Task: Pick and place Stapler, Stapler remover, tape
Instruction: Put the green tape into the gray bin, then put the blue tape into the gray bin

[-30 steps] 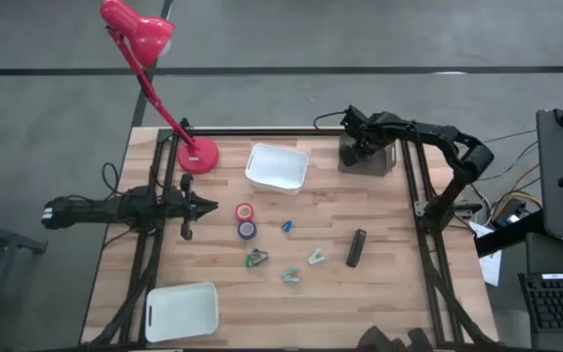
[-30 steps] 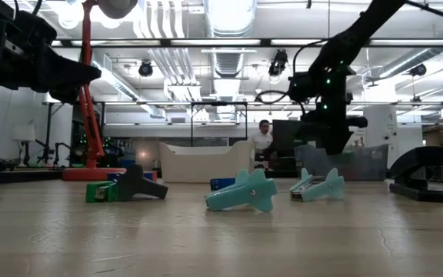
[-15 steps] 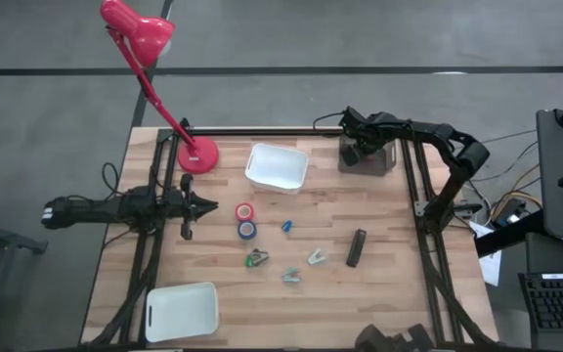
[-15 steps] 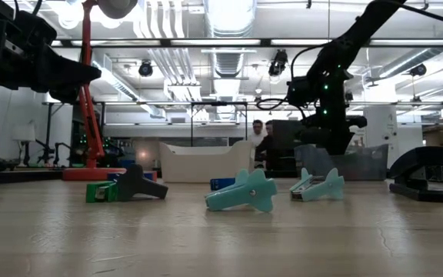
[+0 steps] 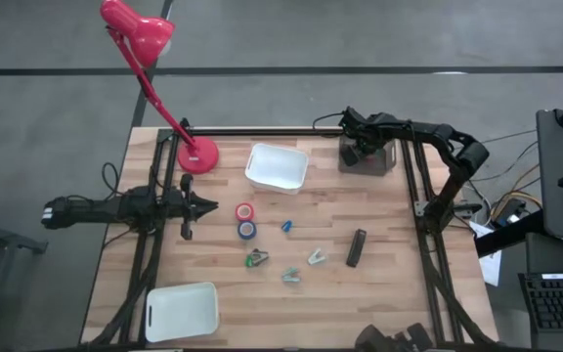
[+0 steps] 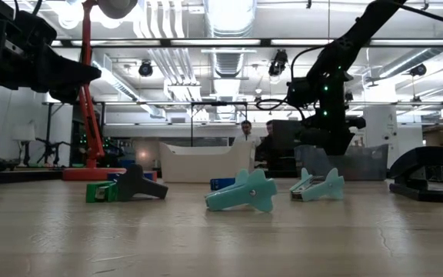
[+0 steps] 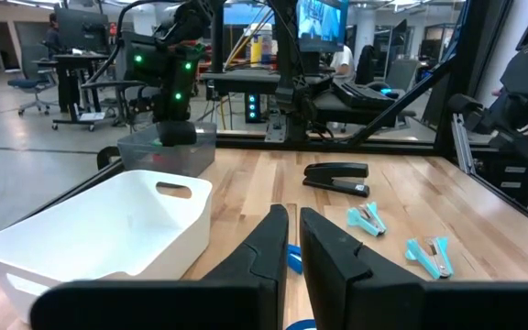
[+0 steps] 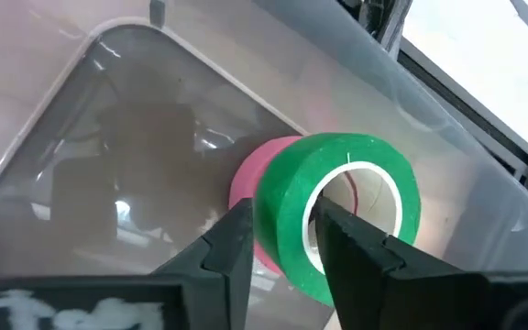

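My right gripper [image 8: 282, 225] reaches down into the clear bin [image 5: 385, 162] at the table's far right and is part open at the green tape [image 8: 374, 160]. The pink tape [image 8: 244, 183] lies in the bin right under it. The red tape [image 5: 245, 211] and blue tape [image 5: 247, 230] lie flat mid-table. The dark stapler [image 5: 357, 247] lies flat toward the right. The teal staple removers [image 5: 318, 257] [image 5: 291, 276] and a dark green one [image 5: 256, 258] rest nearer. My left gripper [image 5: 201, 205] hovers shut at the left, beside the red tape. My right gripper is part open around the green tape's ring wall [image 8: 287, 206], one finger [image 8: 346, 243] in front of the hole and the other finger [image 8: 232, 247] outside. It comes from above into the clear bin. The ring lies flat on the pink tape.
A white bin [image 5: 277, 167] sits at the far middle and another white bin [image 5: 182, 311] at the near left. A red lamp's base [image 5: 197, 154] stands far left. A small blue piece [image 5: 287, 226] lies mid-table. People stand in the room behind the table.
My right gripper has stayed over the clear bin, its arm shifting only slightly. A person in the room behind the table has walked toward the left.
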You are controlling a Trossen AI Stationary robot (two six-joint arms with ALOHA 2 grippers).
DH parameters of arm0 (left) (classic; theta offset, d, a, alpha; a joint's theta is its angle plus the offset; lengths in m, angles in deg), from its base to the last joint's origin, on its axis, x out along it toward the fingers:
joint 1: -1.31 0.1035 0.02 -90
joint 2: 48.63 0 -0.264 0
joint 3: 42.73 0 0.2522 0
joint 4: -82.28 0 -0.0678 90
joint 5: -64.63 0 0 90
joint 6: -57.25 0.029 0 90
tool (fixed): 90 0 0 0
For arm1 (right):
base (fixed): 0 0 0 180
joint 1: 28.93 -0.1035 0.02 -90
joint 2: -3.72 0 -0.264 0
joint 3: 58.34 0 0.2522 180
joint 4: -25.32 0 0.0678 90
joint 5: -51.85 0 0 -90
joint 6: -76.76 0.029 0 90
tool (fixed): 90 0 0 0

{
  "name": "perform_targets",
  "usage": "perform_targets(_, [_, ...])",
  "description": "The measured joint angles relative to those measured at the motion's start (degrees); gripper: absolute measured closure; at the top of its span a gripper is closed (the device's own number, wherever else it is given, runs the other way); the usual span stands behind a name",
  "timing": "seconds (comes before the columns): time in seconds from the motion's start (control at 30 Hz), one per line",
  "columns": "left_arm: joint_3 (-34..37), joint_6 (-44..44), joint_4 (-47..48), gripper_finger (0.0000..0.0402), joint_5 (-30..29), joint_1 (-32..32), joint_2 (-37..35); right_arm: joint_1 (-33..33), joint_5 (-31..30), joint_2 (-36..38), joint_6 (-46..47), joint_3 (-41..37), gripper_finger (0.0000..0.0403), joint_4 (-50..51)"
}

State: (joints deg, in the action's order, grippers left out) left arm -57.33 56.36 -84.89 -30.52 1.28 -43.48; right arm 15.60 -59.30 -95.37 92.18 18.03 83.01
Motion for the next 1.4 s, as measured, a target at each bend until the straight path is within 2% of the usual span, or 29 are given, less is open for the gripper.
perform_targets(0.2, [0.0, -0.01, 0.01, 0.0364, -0.01, 0.01, 0.0, -0.32, 0.02, 2.68, -0.87, -0.02, 0.0259, 0.74])
perform_targets(0.47, [0.02, 0.0, 0.02, 0.0364, 0.0, 0.0, 0.0, -3.23, 0.26, 10.42, 0.43, -0.02, 0.0245, 0.72])
perform_targets(0.63, [0.02, 0.0, 0.02, 0.0364, -0.01, 0.0, 0.0, -7.89, 4.6, 14.6, 2.29, -0.03, 0.0249, -1.08])
perform_targets(0.8, [0.02, 0.0, 0.02, 0.0364, 0.0, 0.02, 0.0, -15.11, 8.23, 16.22, 1.18, -0.02, 0.0258, -7.31])
perform_targets(0.93, [0.02, 0.0, 0.04, 0.0364, 0.0, 0.0, 0.0, -21.88, 10.93, 15.78, -0.81, -0.03, 0.0264, -15.01])
perform_targets(1.1, [0.02, -0.01, 0.04, 0.0364, 0.0, 0.02, -0.01, -29.83, 11.32, 13.45, -3.93, -0.03, 0.0271, -25.16])
perform_targets(1.3, [0.02, -0.02, 0.02, 0.0364, 0.0, 0.02, -0.02, -35.85, 11.27, 9.34, -6.18, -0.03, 0.0276, -35.73])
perform_targets(1.4, [0.02, -0.02, 0.04, 0.0364, 0.0, 0.01, -0.02, -37.69, 11.26, 6.47, -6.67, 1.42, 0.0274, -37.44])
